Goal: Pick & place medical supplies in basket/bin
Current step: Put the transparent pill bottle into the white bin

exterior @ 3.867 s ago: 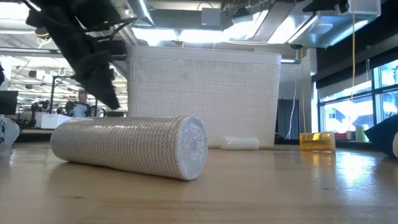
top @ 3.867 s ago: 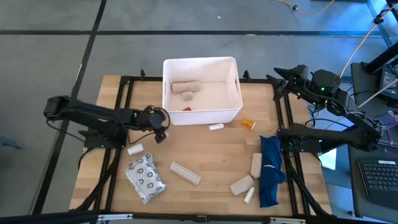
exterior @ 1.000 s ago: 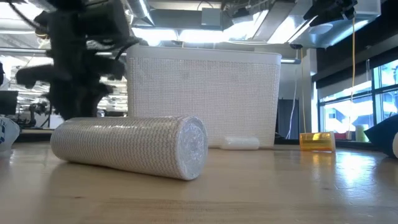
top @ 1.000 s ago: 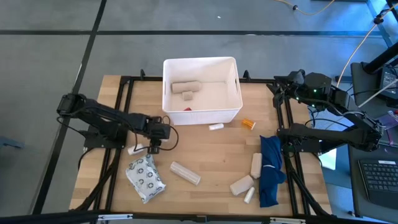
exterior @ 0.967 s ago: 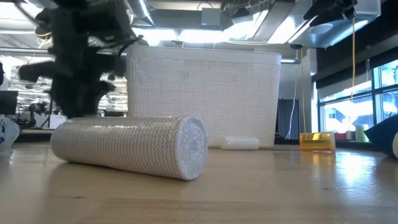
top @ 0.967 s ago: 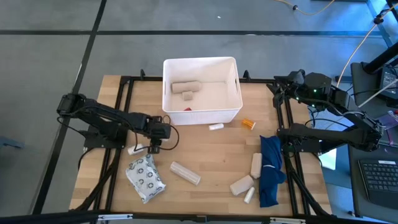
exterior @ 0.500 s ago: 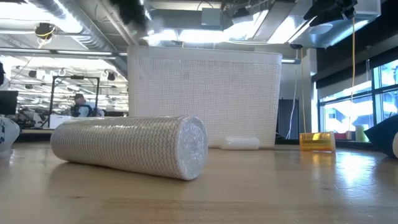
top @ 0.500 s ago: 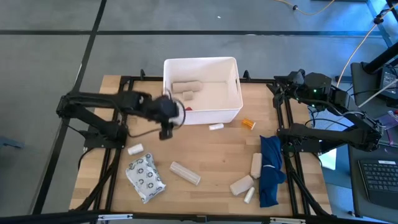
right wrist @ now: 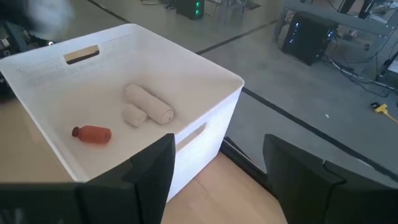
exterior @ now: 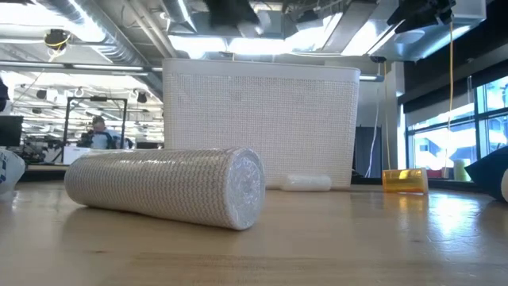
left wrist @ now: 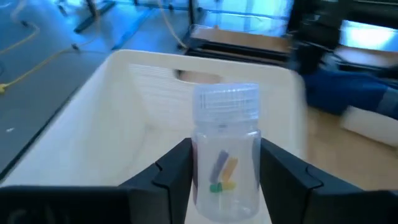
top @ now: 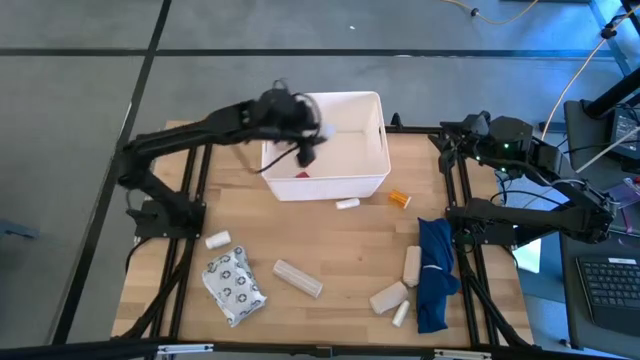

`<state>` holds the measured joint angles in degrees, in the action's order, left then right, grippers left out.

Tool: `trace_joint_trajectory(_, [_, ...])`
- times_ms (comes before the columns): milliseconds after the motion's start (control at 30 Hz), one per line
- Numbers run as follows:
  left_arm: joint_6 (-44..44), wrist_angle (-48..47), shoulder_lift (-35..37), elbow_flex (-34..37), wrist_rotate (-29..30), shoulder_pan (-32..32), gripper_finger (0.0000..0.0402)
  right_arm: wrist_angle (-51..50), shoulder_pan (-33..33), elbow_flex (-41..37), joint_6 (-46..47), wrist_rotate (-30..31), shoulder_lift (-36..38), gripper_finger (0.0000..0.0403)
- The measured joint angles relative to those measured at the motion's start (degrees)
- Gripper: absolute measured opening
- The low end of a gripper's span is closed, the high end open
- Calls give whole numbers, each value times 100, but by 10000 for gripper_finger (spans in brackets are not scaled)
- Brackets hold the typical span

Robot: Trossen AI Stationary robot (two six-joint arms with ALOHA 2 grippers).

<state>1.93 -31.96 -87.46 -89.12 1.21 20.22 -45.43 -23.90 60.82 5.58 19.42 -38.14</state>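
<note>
My left gripper hangs over the white basket, shut on a small clear vial with a ribbed cap and coloured bits inside. The basket holds beige rolls and a red-orange bottle. Lying on the table are a grey ring-patterned packet, a long beige roll, a small white roll, a white tube, an orange bottle and beige rolls. My right gripper waits open at the table's far right. My left gripper pinches the clear vial by its body, below the cap, between the two fingers. The vial lies along the fingers, with its capped end reaching past the fingertips. It is lifted clear, above the inside of the basket.
A long dark-blue cloth lies at the table's right, with a beige roll and a white tube beside it. Black frame rails run along both sides of the table. In the low view the long roll lies in front of the basket.
My left arm has risen from the table's left part and swung toward the far edge and to the right, ending above the basket with the vial in its fingers. It has moved up to the top edge of the low view. The things on the table have stayed put.
</note>
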Motion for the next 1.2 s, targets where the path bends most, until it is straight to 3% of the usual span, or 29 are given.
trace_joint_trajectory(200, [530, 815, -1387, -401, -558, 525, 152, 4, 2, 0, 33, 0, -54, 243])
trace_joint_trajectory(400, [925, 737, -2922, -1396, -504, 749, 155, 13, 2, 0, 115, 0, -121, 243])
trace_joint_trajectory(600, [1442, 474, -3988, -2181, -142, 763, 152, 2, 0, -2, 336, 0, -197, 243])
trace_joint_trajectory(867, [1749, 214, -4632, -2420, 18, 768, 155, -44, 0, -2, 471, 0, -257, 243])
trace_joint_trajectory(1200, [1832, 429, -4863, -2420, 437, 741, 163, -59, 2, -2, 488, -2, -437, 243])
